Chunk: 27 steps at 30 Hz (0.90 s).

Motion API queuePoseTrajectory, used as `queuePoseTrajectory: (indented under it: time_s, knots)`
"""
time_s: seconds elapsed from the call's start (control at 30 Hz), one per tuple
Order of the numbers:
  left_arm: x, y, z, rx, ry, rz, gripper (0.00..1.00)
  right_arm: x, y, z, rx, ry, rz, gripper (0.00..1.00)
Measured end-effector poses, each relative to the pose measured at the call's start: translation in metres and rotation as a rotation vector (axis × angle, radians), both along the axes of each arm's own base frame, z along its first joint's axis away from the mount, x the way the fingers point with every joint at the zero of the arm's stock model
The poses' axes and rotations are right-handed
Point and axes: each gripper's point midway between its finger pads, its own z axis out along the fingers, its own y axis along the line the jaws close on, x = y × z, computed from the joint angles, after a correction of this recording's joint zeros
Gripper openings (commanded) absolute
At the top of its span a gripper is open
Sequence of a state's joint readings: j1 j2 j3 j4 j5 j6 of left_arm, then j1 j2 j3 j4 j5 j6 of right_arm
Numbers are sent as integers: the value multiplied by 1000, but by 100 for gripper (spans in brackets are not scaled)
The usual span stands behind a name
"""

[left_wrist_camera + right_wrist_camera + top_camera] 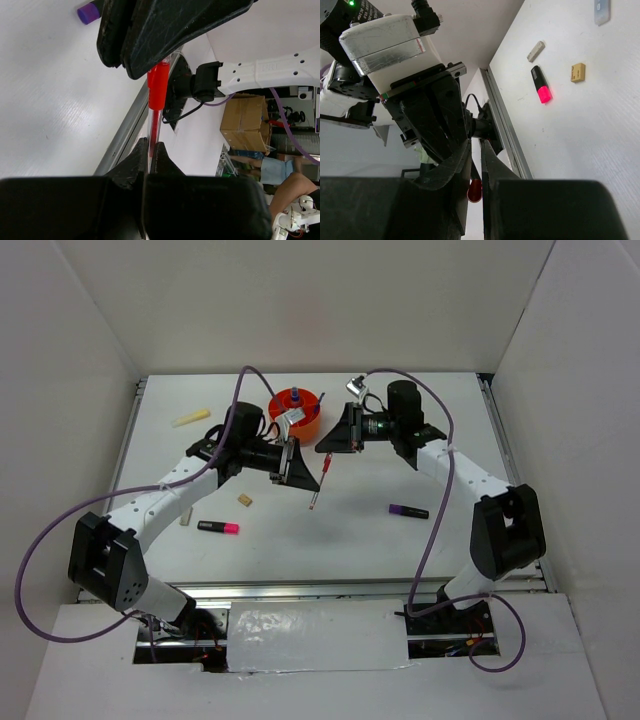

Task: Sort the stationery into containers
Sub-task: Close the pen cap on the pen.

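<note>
1. The thin red plastic pen with a clear barrel is in the middle of the top view, slightly tilted, over the white matte surface.
2. The left end effector has its black fingers together, clamped on the clear barrel. The right end effector is clamped on the red cap end of the same pen.
3. The round bright orange plastic pot, with a central tube, stands in the upper middle of the top view, just behind the two end effectors.
4. Only the top view shows the pot and the pale yellow stick at upper left.
5. The left wrist view shows the smooth opaque cap meeting the transparent barrel. It also shows the purple end of the purple-black marker in its upper left corner.
6. The right wrist view shows four things at upper right, all lying flat and apart: the pink-black highlighter, a square tan eraser, a longer pale eraser and a grey-blue strip.
</note>
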<state>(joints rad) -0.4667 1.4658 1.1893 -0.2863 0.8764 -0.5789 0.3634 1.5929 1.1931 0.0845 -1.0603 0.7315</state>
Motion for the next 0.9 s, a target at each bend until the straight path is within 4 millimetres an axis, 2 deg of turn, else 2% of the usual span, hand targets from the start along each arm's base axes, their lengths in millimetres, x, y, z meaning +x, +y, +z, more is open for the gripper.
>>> queuePoseTrajectory:
  time_s: [0.07,0.1,0.13,0.23,0.33,0.37,0.47,0.57,0.73,0.9]
  knots:
    - [0,0,-1,2,4,1,0,1,1,-2,0,14,2,0]
    - [0,1,-1,5,6,3,3,1,1,-3,1,22,4,0]
    - [0,1,-2,8,9,5,12,1,1,-5,2,32,7,0]
    - [-1,2,-5,17,19,6,23,2,2,-9,1,63,11,0]
    - [2,1,-5,18,0,6,41,0,3,-12,0,89,20,0]
    - [6,1,-1,10,-28,10,48,-4,5,-14,-2,104,32,0]
    - [20,-1,18,-22,-116,22,57,-11,8,-18,-4,133,63,0]
    - [24,-1,23,-27,-152,23,65,-10,5,-18,-2,144,59,0]
    - [23,3,16,-7,-167,25,68,-3,-3,-16,5,164,37,0]
    - [4,13,-4,29,-145,26,69,5,-12,-15,9,168,8,0]
